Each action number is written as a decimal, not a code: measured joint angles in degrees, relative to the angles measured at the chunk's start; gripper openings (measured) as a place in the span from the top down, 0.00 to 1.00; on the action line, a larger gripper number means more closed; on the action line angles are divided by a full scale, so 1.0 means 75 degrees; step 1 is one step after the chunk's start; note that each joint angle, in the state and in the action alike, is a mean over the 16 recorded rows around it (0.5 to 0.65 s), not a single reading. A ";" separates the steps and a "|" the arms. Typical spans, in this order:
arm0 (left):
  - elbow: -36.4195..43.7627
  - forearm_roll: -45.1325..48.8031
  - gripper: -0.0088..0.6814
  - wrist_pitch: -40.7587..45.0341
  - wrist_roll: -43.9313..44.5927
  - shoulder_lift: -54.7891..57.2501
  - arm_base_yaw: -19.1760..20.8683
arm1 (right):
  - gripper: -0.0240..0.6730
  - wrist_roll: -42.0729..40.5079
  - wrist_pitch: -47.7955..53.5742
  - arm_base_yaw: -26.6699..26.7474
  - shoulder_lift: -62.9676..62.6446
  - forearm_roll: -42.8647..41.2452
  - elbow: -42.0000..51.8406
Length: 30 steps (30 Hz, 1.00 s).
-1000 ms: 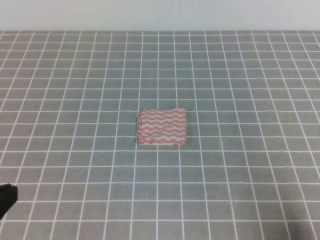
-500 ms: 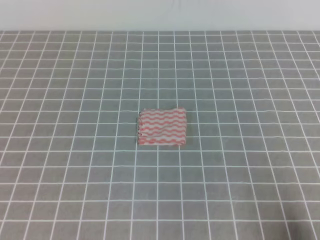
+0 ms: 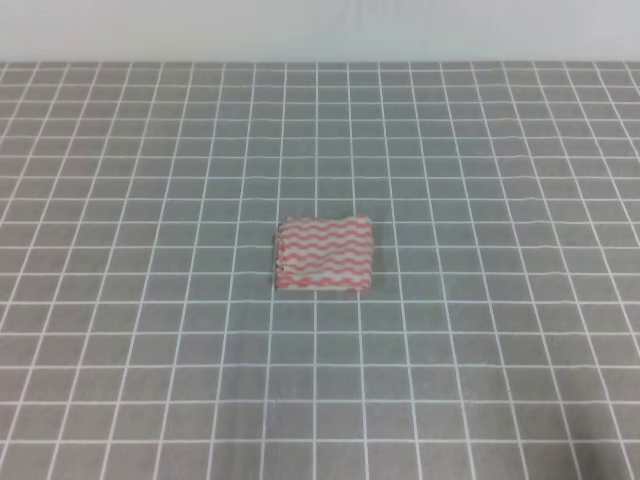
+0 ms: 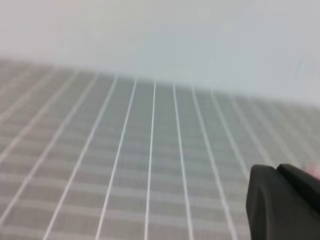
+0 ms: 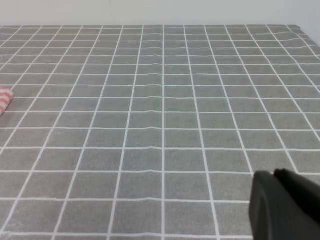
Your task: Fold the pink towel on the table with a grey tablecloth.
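The pink towel (image 3: 325, 254) lies as a small, compact rectangle near the middle of the table with a grey tablecloth (image 3: 150, 150), its wavy pink-and-white stripes facing up. Its edge shows at the far left of the right wrist view (image 5: 4, 100). Neither gripper appears in the exterior high view. In the left wrist view only one black finger (image 4: 280, 202) of my left gripper shows at the lower right, above bare cloth. One black finger (image 5: 282, 205) of my right gripper shows likewise, well right of the towel. Nothing is seen held.
The gridded grey cloth runs to a pale wall (image 3: 320, 30) at the back. The cloth's far right corner (image 5: 295, 29) shows slight wrinkles. No other objects are in view.
The dark tip of my left gripper at the exterior view's lower left edge a second ago has drawn out of sight. The towel has not moved.
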 joint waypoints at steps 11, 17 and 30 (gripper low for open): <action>0.0075 0.0109 0.99 0.1465 0.0535 -0.0298 0.0050 | 0.99 0.0000 -0.0017 0.0001 0.0011 0.0000 0.0000; 0.0085 0.0125 0.99 0.1599 0.0635 -0.0290 0.0051 | 0.99 0.0000 -0.0022 0.0001 0.0014 0.0000 0.0000; 0.0026 0.0117 0.99 0.1604 0.0646 -0.0243 0.0051 | 0.99 0.0000 -0.0014 0.0000 0.0009 -0.0002 0.0012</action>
